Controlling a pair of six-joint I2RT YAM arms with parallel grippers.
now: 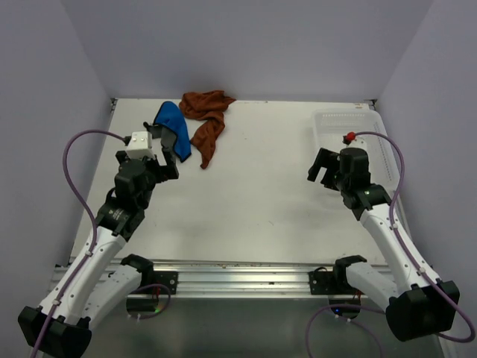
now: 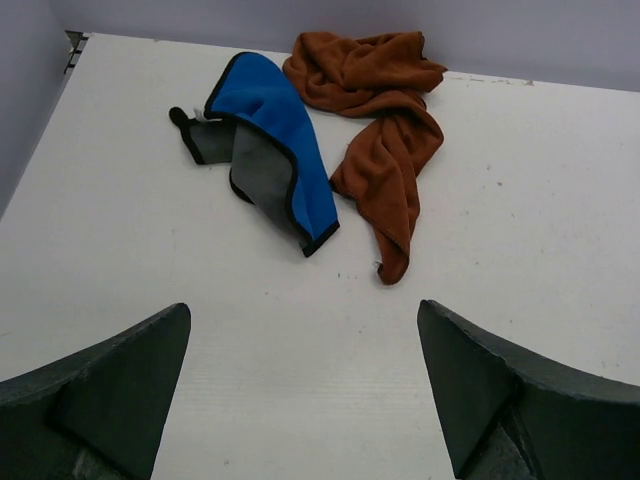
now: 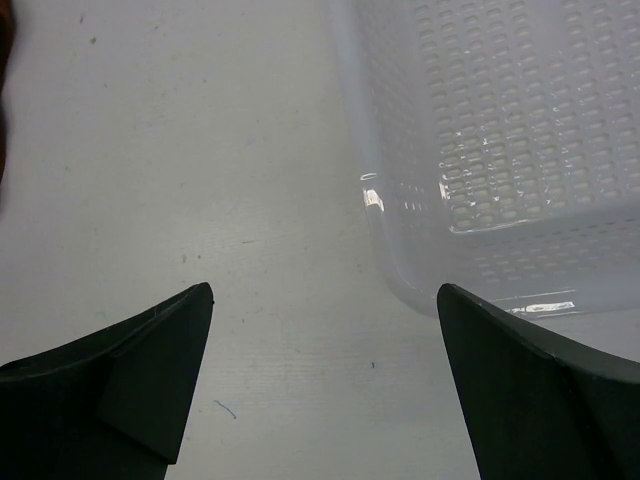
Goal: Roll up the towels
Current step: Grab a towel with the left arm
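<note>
Two towels lie crumpled at the far left of the white table (image 1: 261, 194). The bright blue towel (image 2: 272, 125) is folded over, showing a grey underside with black trim. Touching its right side is the long rust-brown towel (image 2: 386, 140), bunched at the top with a tail trailing toward me. In the top view the blue towel (image 1: 171, 119) is partly hidden behind my left gripper (image 1: 168, 140), and the brown towel (image 1: 208, 121) is beside it. My left gripper (image 2: 304, 330) hangs open just short of the towels, holding nothing. My right gripper (image 1: 322, 165) is open and empty at mid right.
A white plastic mesh basket (image 1: 356, 128) stands at the far right of the table. Its near corner (image 3: 480, 150) is just ahead and to the right of my right gripper (image 3: 325, 300). Purple walls close the table at the back and sides.
</note>
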